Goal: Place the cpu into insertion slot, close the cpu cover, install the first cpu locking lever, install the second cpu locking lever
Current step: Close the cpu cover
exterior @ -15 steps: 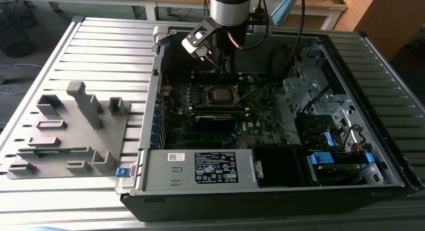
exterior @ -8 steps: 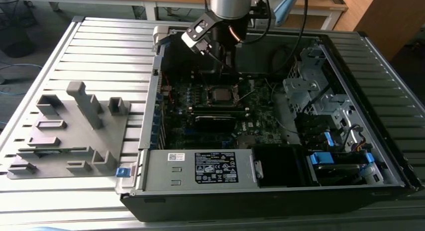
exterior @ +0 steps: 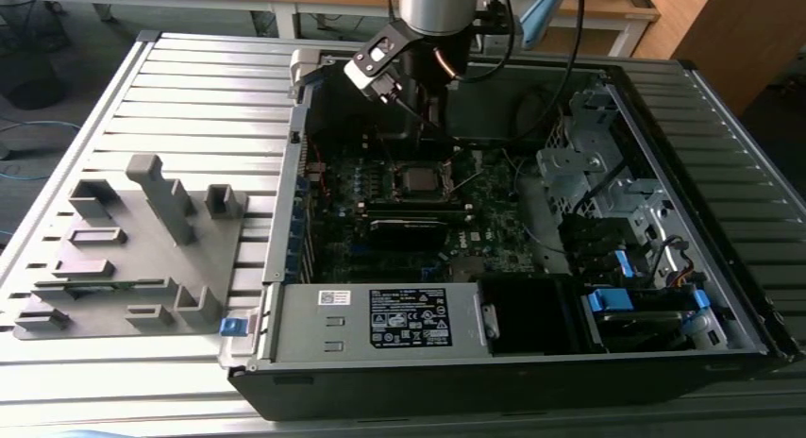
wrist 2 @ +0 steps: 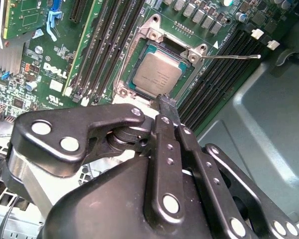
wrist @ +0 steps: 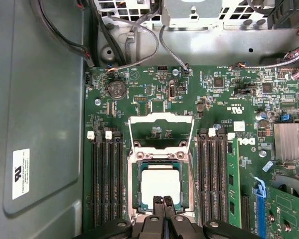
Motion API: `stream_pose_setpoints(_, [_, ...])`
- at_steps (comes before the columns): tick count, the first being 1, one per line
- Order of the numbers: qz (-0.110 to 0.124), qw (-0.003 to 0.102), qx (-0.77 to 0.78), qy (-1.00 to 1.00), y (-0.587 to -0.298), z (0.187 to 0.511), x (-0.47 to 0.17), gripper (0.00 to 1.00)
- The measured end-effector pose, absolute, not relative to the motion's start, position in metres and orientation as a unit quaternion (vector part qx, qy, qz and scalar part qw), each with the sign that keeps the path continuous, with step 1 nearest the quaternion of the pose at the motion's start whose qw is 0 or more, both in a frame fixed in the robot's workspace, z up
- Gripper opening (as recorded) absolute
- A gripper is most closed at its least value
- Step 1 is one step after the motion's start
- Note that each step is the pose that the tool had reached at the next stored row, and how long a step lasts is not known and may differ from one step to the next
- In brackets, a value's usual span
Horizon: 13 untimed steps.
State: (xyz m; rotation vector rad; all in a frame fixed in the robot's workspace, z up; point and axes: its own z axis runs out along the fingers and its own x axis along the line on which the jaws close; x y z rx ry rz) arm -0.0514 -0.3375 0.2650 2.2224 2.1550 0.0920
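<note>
The cpu (wrist: 160, 185) lies flat in the insertion slot on the green motherboard, its dull silver top also showing in the second wrist view (wrist 2: 157, 74). The cpu cover (wrist: 162, 119), a thin silvery frame, stands raised at the socket's far edge, with the board visible through its square opening. My gripper (wrist: 164, 201) is shut, its black fingertips (wrist 2: 165, 103) pressed together with nothing between them, just over the cpu's near edge. A thin metal locking lever (wrist 2: 234, 56) sticks out free beside the socket. In the exterior view the gripper (exterior: 432, 125) hangs above the socket (exterior: 420, 178) inside the open computer case.
Black memory slots (wrist: 105, 184) flank the socket on both sides. A finned heatsink (wrist: 290, 142) and a blue-latched card slot (wrist: 260, 191) lie nearby. Cables (wrist: 139, 45) run along the case wall. A grey fixture tray (exterior: 139, 240) rests outside the case, at the exterior view's left.
</note>
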Motion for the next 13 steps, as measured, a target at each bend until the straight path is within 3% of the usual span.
stream_pose_setpoints(13, [0.030, 0.022, 0.717, 0.696, -0.3375, 0.2649, -0.0460, 0.11])
